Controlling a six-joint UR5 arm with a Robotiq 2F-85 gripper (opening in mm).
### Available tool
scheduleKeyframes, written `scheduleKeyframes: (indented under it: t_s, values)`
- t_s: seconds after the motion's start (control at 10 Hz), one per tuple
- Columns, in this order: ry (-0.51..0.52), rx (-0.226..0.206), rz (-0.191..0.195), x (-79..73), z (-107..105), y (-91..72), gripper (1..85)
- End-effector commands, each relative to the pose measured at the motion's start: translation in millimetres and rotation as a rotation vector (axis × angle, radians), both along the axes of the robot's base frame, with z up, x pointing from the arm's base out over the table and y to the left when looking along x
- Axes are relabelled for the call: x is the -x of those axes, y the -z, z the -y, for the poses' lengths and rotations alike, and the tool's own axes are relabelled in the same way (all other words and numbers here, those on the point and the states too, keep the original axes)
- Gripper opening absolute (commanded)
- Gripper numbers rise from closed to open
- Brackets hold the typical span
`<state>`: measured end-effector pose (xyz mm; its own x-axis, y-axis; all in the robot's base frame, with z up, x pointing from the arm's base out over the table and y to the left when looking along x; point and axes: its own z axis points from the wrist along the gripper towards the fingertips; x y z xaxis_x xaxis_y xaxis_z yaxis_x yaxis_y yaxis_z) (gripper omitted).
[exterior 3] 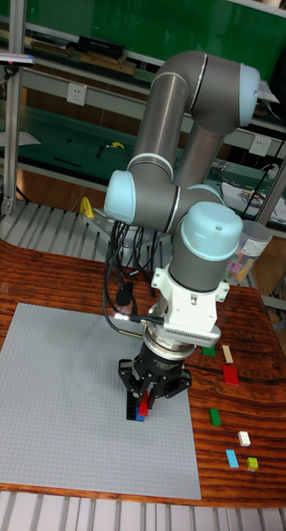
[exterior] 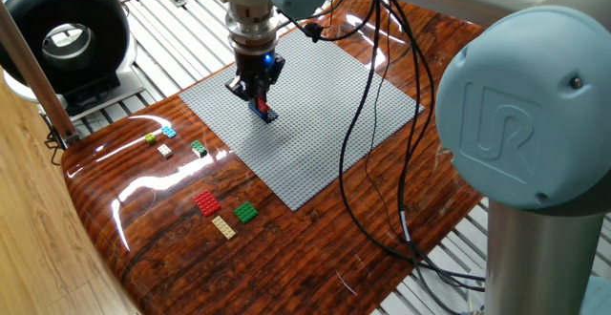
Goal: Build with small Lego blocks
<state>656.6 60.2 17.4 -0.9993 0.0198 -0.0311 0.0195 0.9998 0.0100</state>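
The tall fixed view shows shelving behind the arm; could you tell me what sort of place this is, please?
Probably a robotics lab or workshop: metal shelving with wall sockets behind, a UR5 arm at a wooden table, and a grey baseplate.
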Motion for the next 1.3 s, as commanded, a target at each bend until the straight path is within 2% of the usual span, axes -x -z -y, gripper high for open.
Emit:
scheduleKeyframes:
  t_s: [0.0,0.2,0.5,1.2]
  values:
    - [-0.013,-0.014,-0.010,3.4,2.7,-4.0,1.0]
    - [-0.021,-0.007,-0.030,7.7,6.2,-10.3,1.0]
    - [-0.036,-0.014,-0.019,7.2,6.2,-10.3,1.0]
    - [-0.070,-0.011,-0.010,-5.0,0.7,-8.7,1.0]
